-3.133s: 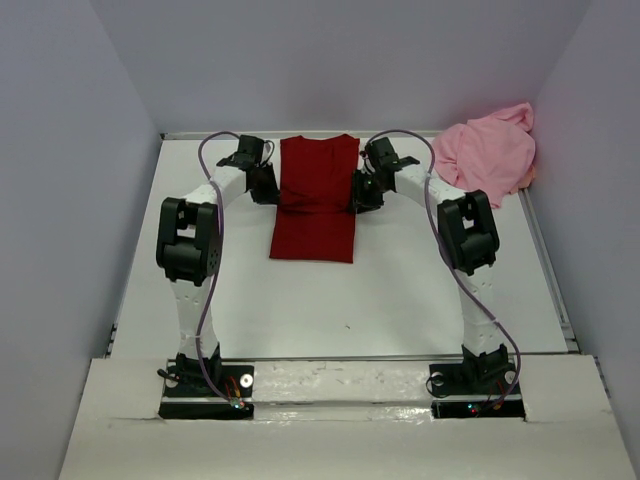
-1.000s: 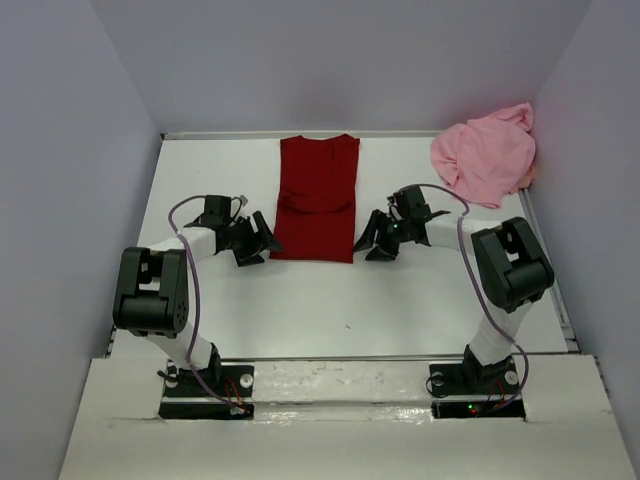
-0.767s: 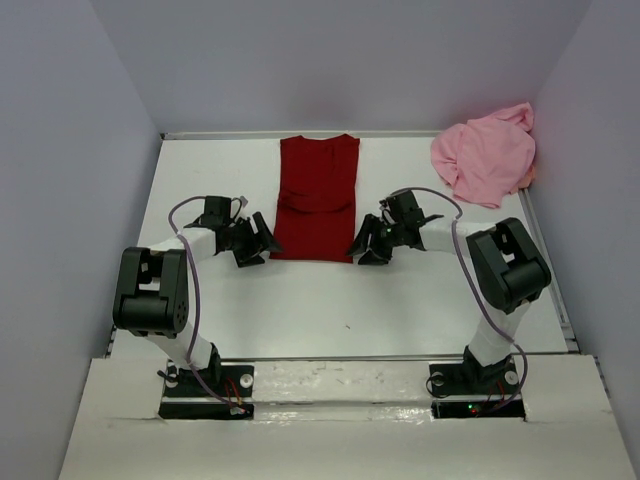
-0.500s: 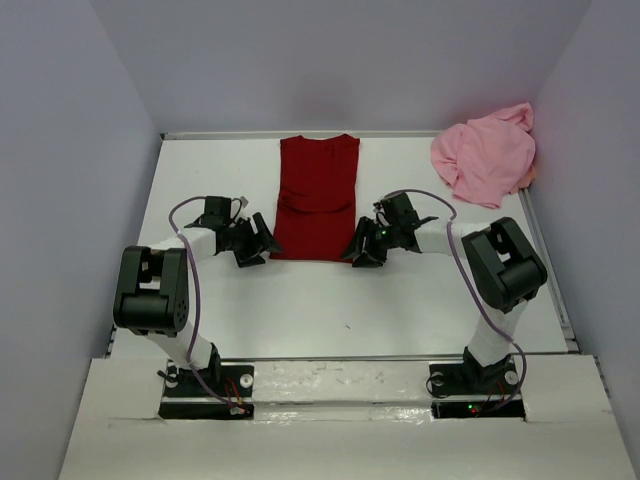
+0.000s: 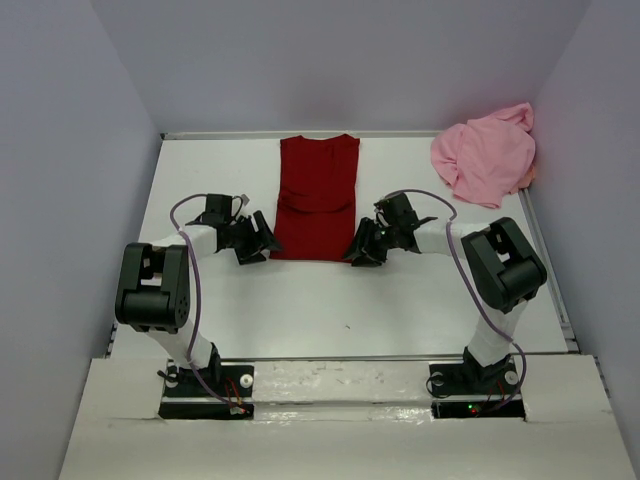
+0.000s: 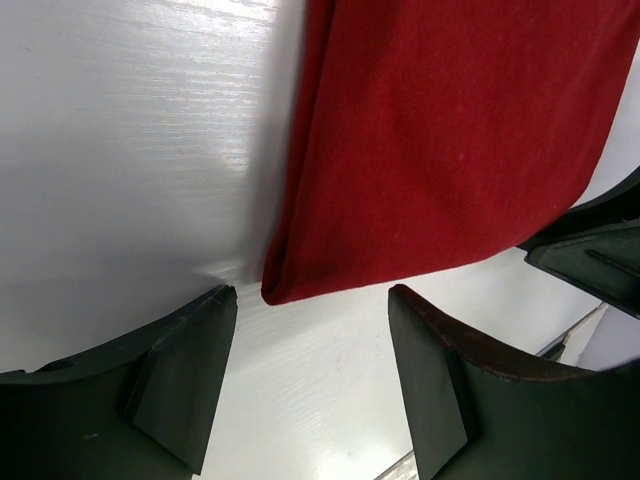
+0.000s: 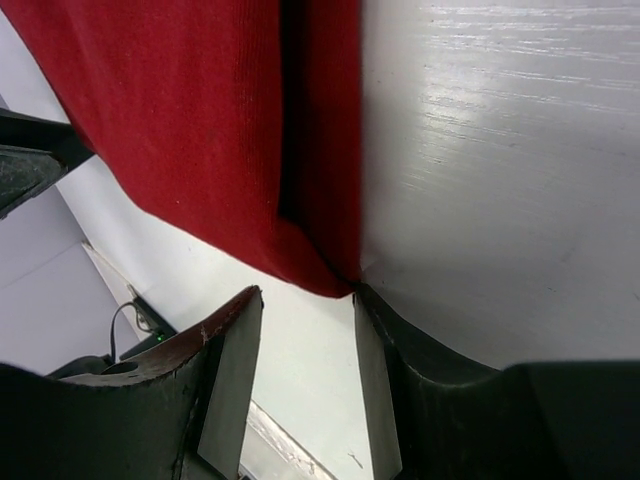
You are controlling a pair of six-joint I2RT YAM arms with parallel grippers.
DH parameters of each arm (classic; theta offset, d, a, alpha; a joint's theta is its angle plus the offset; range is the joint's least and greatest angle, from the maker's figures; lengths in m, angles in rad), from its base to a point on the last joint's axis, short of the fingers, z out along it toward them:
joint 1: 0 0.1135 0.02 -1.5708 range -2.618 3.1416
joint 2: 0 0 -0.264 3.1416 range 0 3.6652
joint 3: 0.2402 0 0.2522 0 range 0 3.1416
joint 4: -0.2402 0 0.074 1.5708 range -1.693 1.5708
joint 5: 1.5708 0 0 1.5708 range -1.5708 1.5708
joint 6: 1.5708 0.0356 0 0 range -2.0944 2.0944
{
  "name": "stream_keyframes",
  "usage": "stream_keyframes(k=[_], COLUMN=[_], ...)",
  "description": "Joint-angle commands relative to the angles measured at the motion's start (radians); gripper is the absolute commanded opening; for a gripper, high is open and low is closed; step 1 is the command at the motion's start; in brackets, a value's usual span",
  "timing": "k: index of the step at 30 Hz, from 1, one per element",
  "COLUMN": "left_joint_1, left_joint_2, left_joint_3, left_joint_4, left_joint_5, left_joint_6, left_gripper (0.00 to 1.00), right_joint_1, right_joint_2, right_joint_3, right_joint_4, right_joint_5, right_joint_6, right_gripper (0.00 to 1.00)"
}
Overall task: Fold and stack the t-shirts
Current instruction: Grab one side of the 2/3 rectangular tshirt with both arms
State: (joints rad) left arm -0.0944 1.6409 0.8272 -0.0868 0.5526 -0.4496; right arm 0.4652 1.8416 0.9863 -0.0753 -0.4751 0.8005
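Fingers of the left tool (image 6: 310, 340) stood spread apart, with the near left corner of the dark red t-shirt (image 6: 440, 150) lying in the gap between them, unclamped. The right tool (image 7: 305, 300) was likewise spread at that shirt's near right corner, the tip of the folded hem sitting between its two fingers. The red shirt lay flat on the white desk (image 5: 340, 300), folded into a long narrow strip. The light pink t-shirt (image 5: 487, 155) sat in a crumpled heap well to the right of the red shirt's far end.
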Motion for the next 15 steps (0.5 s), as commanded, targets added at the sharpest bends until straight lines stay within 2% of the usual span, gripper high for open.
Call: stream_keyframes(k=[1,10,12,13,15], left_joint_1=[0.001,0.001,0.001,0.001,0.001], left_joint_2=[0.010,0.016,0.025,0.030,0.034], left_joint_3=[0.026,0.059,0.064,0.066,0.066], left_joint_4=[-0.019,-0.050,-0.051,-0.054,-0.054], left_joint_5=[-0.028,-0.071,-0.074,-0.075,-0.075], left_joint_6=[0.029,0.043,0.046,0.048,0.046], left_gripper=[0.75,0.74,0.74,0.74,0.74], right_joint_1=[0.012,0.021,0.021,0.021,0.021], right_joint_2=[0.013,0.011,0.013,0.018,0.019], right_joint_3=[0.015,0.064,0.068,0.071,0.072], right_joint_4=[-0.033,-0.124,-0.133,-0.136,-0.142], right_joint_5=[0.088,0.204,0.211,0.211,0.214], right_joint_6=[-0.035,-0.084,-0.092,-0.092,-0.096], right_gripper=[0.47,0.47,0.43,0.32,0.24])
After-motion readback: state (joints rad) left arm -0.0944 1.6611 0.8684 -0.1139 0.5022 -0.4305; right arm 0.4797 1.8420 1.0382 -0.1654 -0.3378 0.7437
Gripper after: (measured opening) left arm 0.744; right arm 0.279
